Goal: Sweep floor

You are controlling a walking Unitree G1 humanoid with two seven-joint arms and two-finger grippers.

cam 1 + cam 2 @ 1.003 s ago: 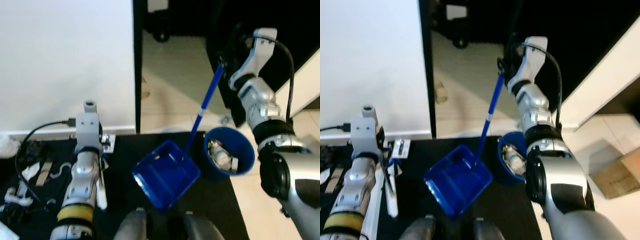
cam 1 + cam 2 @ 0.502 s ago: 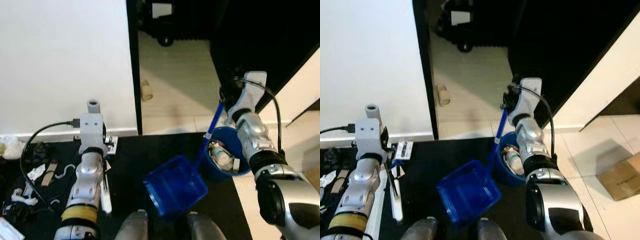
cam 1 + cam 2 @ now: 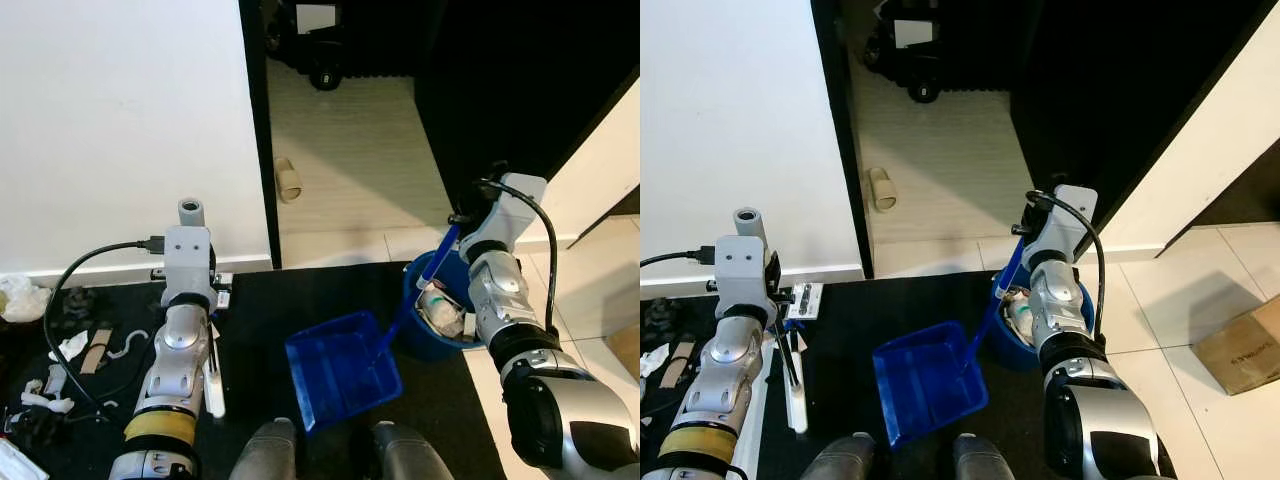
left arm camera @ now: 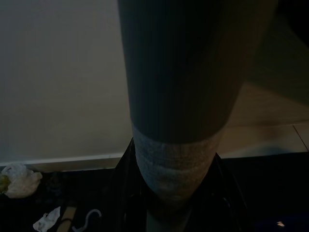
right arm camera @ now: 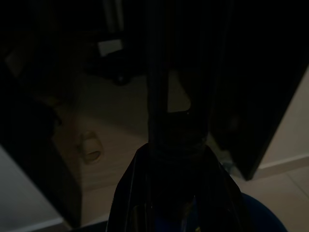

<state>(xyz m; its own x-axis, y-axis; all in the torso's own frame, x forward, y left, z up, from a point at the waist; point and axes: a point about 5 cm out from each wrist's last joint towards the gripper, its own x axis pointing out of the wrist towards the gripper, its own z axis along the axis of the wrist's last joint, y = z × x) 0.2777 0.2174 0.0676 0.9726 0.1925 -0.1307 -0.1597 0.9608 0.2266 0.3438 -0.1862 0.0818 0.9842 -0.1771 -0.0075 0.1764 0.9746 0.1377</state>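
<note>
We hold the dustpan by the bin, sweep unfinished.

Our right gripper [image 3: 455, 222] is clenched on the handle of the blue dustpan [image 3: 342, 367], which rests on the black mat [image 3: 250, 310] just beside the blue bin [image 3: 440, 320], already holding rubbish. Our left gripper [image 3: 788, 345] seems to grasp a white brush [image 3: 213, 385]. Scraps [image 3: 70, 345] remain on the mat, we judge.

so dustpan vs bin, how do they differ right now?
The dustpan is a flat, shallow, square tray with a long handle; the bin is a round, deep tub with no handle in view. The dustpan's tray looks empty; the bin holds crumpled rubbish. The right gripper holds the dustpan by the top of its handle, while the bin stands free, untouched. Both are blue and sit side by side on the black mat.
</note>
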